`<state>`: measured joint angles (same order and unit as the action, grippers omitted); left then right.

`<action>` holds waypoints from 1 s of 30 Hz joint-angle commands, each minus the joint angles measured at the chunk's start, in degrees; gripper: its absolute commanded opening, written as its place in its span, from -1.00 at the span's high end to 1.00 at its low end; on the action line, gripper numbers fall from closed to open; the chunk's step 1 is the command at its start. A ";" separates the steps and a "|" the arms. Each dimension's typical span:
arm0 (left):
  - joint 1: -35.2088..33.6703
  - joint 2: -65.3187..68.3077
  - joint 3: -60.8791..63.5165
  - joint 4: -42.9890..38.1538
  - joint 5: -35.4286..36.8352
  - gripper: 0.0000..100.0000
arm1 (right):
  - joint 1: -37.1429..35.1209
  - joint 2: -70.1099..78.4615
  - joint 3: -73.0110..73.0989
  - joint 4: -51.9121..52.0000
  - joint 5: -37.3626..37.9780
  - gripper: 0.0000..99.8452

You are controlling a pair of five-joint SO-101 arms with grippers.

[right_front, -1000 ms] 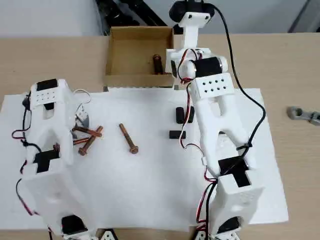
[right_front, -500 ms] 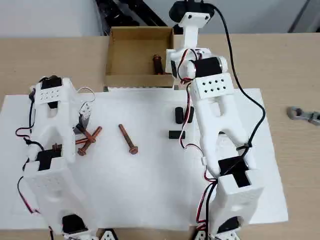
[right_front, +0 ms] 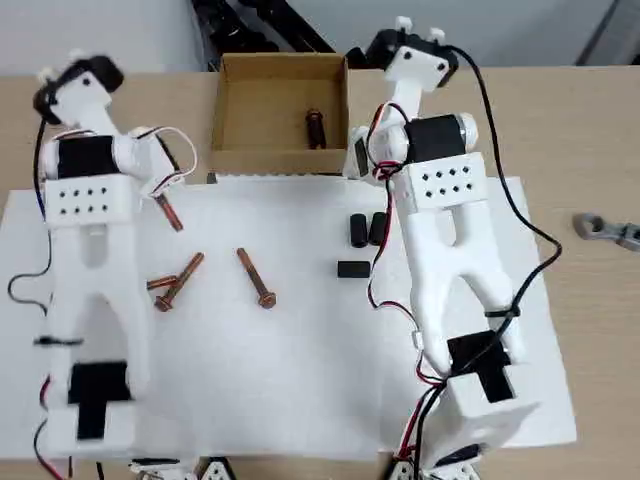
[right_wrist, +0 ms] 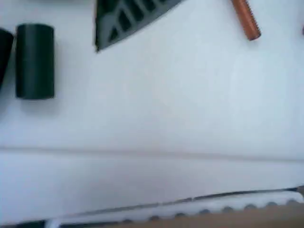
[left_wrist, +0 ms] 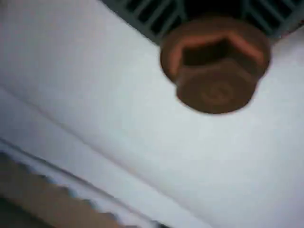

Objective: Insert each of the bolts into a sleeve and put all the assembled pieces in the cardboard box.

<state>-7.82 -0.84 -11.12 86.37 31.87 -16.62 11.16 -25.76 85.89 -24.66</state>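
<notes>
Bolts (right_front: 255, 277) lie loose on the near part of the white mat (right_front: 300, 400), one alone and a crossed pair (right_front: 175, 282) near it, with three black sleeves (right_front: 360, 229) close together on the right arm's side. Beyond the pair, the left gripper (right_front: 160, 196) pinches a fourth bolt (right_front: 169, 213) by one end, tilted and lifted off the mat. Held that way, it could swing or slip once pressed into a sleeve, I reckon. The right gripper (right_front: 358, 156) hangs by the cardboard box (right_front: 228, 110); spread or closed, I cannot tell. If nothing steadies a sleeve, the bolt may just shove it away. One assembled piece (right_front: 315, 128) lies in the box.
</notes>
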 commanded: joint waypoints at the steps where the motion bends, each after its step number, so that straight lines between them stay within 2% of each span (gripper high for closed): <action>1: 2.02 -8.09 -2.51 0.97 -0.53 0.99 | 0.04 2.86 -2.46 0.57 -1.23 0.72; 10: 3.16 -13.54 -2.51 5.80 -2.90 0.99 | -5.14 14.20 -2.46 -3.21 -1.23 0.72; 17: 0.35 -14.33 -2.51 7.91 -2.99 0.99 | -5.32 18.59 -2.46 -3.74 -1.05 0.72; 26: 0.35 -14.24 -2.51 7.91 -3.08 0.99 | -3.30 18.77 -2.46 -3.30 -0.53 0.72; 30: 0.35 -14.24 -2.51 7.74 -3.08 0.99 | -1.89 19.21 -2.46 -3.30 5.80 0.72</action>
<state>-7.38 -12.26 -11.12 94.20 29.23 -19.78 30.77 -25.76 82.90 -22.81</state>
